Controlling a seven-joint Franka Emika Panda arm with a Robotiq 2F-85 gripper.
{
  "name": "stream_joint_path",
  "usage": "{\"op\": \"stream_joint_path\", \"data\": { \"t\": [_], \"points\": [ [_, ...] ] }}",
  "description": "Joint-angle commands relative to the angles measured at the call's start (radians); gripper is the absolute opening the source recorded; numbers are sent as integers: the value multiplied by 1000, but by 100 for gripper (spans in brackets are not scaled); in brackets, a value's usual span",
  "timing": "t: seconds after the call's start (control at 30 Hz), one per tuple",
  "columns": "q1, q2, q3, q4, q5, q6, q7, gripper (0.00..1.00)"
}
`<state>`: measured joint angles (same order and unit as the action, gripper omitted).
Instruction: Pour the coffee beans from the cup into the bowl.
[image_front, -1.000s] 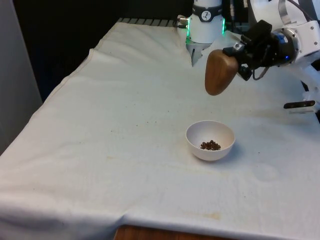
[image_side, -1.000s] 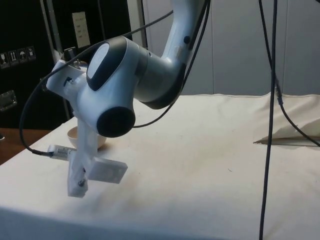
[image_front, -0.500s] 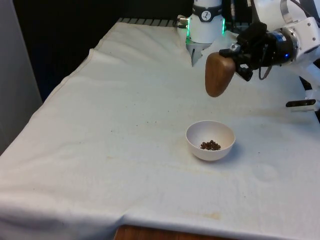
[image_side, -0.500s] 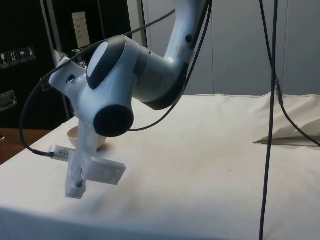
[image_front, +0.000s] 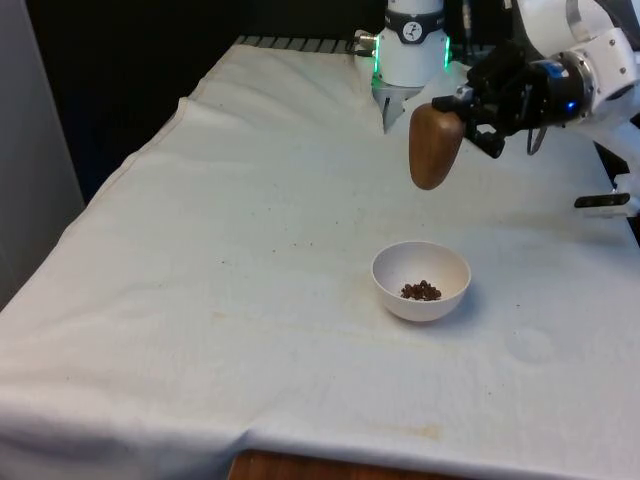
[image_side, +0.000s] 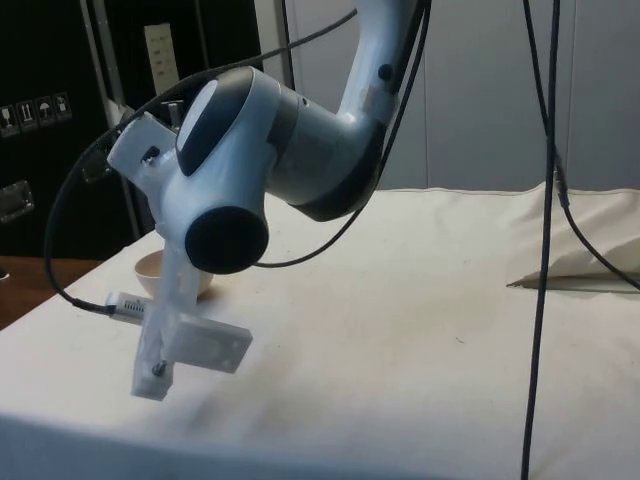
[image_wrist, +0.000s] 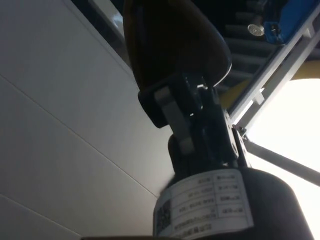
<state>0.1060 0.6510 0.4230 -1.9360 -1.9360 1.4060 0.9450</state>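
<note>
**Holding the cup above the bowl**

Gripping: the gripper is clamped on the rim of the brown wooden cup. Front view has the cup up in the air, closed end pointing down and tilted slightly toward the front view's left, with its rim up at the fingers. It hangs above the white bowl, a clear gap between them, and sits a little toward the far side of the bowl rather than dead over its centre.

Coffee beans lie as a small dark pile at the bottom of the bowl. No beans visible in mid-air, and none visible on the cloth around the bowl.

The bowl stands upright on the white tablecloth, toward the front view's right of the table's middle. The cloth carries a few faint stains near the bowl and toward the near edge.

Side view: the arm's wrist is in the foreground and covers most of the bowl; just a slice of its rim and wall shows behind it. The cup is hidden there.

Wrist view: the cup reads as a dark rounded shape with the fingers pressed against it; the gripper sits at its end.
</note>
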Motion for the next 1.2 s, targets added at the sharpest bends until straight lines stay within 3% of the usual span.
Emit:
{"op": "stream_joint_path", "data": {
  "t": [0.0,0.13,0.17,0.43,0.47,0.5,0.67,0.7,0.73,0.77,1.03,1.07,1.1,1.17],
  "points": [
    [-6,-10,7,-9,18,5,4,0],
    [0,-8,5,-8,28,-6,15,0],
    [-5,-17,13,-16,49,-1,22,0],
    [-8,-23,18,-24,97,-1,50,0],
    [0,-15,13,-17,85,-10,47,0],
    [-11,-25,17,-26,104,3,57,0],
    [-27,-28,17,-36,113,18,83,0],
    [-35,-31,17,-43,114,27,95,0],
    [-24,-21,12,-33,109,6,92,0],
    [-39,-33,16,-45,114,31,100,0],
    [-72,-53,3,-76,110,67,140,0],
    [-62,-44,-1,-68,109,48,138,0],
    [-75,-55,1,-80,110,72,144,0],
    [-82,-59,-2,-85,109,80,153,0]
  ]
}}
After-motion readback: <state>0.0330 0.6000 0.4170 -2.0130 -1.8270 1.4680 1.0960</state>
